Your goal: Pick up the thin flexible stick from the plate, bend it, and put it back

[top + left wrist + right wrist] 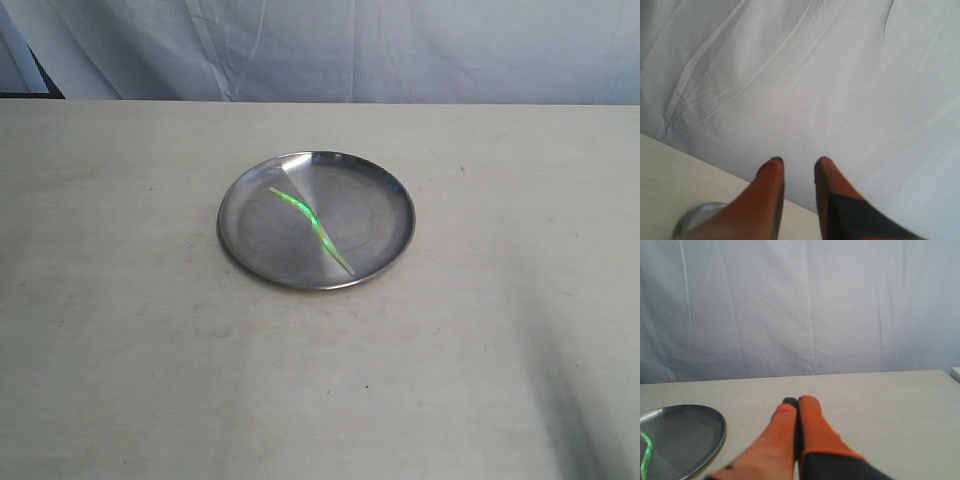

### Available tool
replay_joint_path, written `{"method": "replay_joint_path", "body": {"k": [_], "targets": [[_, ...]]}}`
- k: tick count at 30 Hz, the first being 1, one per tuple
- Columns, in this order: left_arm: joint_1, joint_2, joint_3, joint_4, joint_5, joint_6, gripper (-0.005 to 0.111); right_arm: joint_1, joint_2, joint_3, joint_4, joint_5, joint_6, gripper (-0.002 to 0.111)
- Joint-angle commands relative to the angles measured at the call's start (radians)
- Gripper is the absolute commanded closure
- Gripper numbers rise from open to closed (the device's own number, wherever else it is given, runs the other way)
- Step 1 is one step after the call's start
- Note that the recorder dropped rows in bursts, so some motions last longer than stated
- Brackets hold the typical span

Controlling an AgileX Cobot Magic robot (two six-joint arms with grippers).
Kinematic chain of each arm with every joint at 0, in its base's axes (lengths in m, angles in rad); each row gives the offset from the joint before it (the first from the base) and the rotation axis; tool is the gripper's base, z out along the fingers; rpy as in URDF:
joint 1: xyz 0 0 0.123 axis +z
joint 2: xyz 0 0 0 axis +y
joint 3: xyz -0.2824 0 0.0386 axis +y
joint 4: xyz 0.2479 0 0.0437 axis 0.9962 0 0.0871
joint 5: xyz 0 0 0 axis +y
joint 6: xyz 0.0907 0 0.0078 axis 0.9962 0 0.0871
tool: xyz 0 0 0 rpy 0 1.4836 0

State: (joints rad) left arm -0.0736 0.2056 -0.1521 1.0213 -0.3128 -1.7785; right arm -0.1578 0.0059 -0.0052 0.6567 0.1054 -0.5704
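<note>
A round silver plate (380,190) sits in the middle of the beige table. Across it lies the thin flexible stick (311,227), wavy and glowing green, running diagonally from the plate's back left to its front right. Neither gripper shows in the exterior view. In the left wrist view my left gripper (798,162) is open and empty, raised and facing the white curtain, with the plate's rim (700,211) just below it. My right gripper (796,401) is shut on nothing, raised over bare table beside the plate (695,432), where a bit of the green stick (646,450) shows.
A wrinkled white curtain (400,50) hangs behind the table's far edge. A dark object (40,80) stands at the back left corner. The table's right edge (952,375) shows in the right wrist view.
</note>
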Motion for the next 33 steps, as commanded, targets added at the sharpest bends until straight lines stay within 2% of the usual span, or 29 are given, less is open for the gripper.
{"method": "replay_joint_path", "body": {"k": [1, 6, 10, 12, 15, 19, 22, 24, 28, 30, 33], "targets": [[0.001, -0.007, 0.005, -0.069, -0.015, -0.023, 0.083, -0.008, -0.006, 0.005, -0.001, -0.01, -0.003, 0.108], [0.001, -0.013, 0.065, -0.094, -0.016, -0.023, 0.083, -0.008, -0.006, 0.005, -0.001, -0.01, -0.003, 0.108], [0.001, -0.035, 0.152, -0.276, 0.052, -0.019, 0.083, -0.008, -0.006, 0.005, -0.001, -0.01, -0.003, 0.108], [0.001, -0.041, 0.152, -0.365, 0.086, -0.019, 0.083, -0.008, -0.006, 0.005, -0.001, -0.01, -0.003, 0.108], [0.001, -0.049, 0.152, -0.381, 0.174, 0.043, 0.083, -0.008, -0.006, 0.005, -0.001, -0.01, -0.003, 0.108], [0.001, -0.059, 0.152, -0.388, 0.21, 0.343, 0.083, -0.008, -0.006, 0.005, -0.001, -0.01, -0.003, 0.108], [0.001, -0.059, 0.152, -0.458, 0.21, 0.6, 0.083, -0.008, -0.006, 0.005, 0.008, -0.003, -0.003, 0.108], [0.001, -0.059, 0.152, -0.57, 0.215, 0.804, 0.083, -0.008, -0.006, 0.005, 0.01, -0.003, -0.003, 0.108], [0.001, -0.059, 0.152, -0.887, 0.253, 1.268, 0.083, -0.008, -0.006, 0.005, 0.01, -0.003, -0.003, 0.108], [0.001, -0.059, 0.152, -0.954, 0.268, 1.35, 0.083, -0.008, -0.006, 0.005, 0.01, -0.003, -0.003, 0.108], [0.001, -0.059, 0.152, -0.96, 0.268, 1.361, 0.083, -0.008, -0.006, 0.005, 0.01, -0.003, -0.003, 0.108]]}}
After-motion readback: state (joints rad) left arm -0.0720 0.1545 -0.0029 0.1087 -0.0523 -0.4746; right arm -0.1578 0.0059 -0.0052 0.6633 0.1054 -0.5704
